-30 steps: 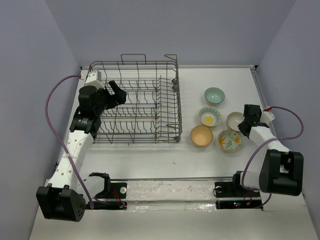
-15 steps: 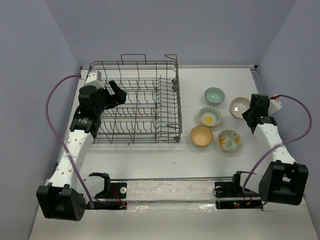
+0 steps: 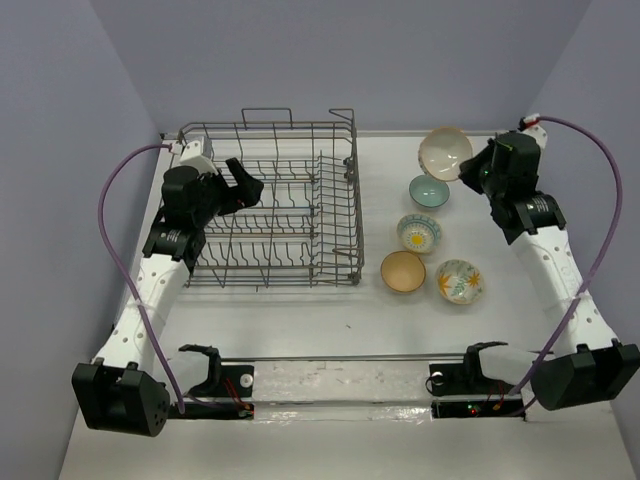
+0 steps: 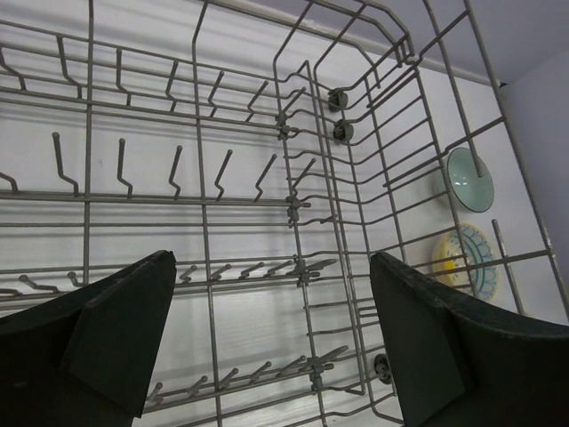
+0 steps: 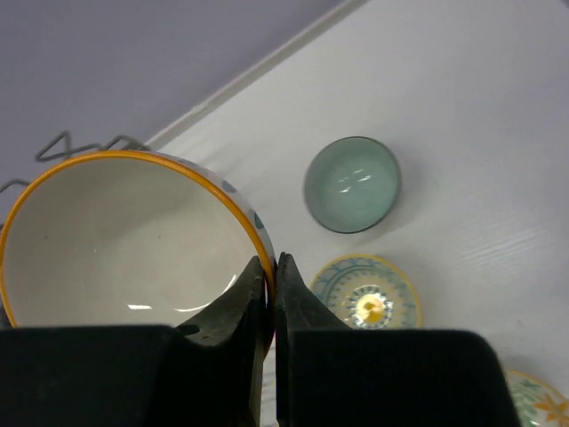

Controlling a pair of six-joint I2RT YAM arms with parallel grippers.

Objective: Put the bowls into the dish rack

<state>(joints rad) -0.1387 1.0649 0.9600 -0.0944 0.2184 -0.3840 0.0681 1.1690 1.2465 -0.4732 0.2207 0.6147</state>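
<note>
Above the far right of the white tabletop (image 3: 330, 320), the right fingers (image 5: 236, 307) pinched the rim of a white-and-tan ceramic bowl (image 5: 116, 240) held aloft; the left fingers (image 4: 124, 329) hung spread wide over the bare grey wire dish rack (image 4: 302, 205); four other small bowls (image 3: 403, 271) sat on the tabletop to its right, so all five remained unloaded.

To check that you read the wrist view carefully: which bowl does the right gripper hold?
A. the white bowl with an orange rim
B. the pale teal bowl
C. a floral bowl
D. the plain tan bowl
A: the right gripper is shut on the rim of the white bowl with an orange rim, while the pale teal bowl lies apart from it, untouched.
</note>
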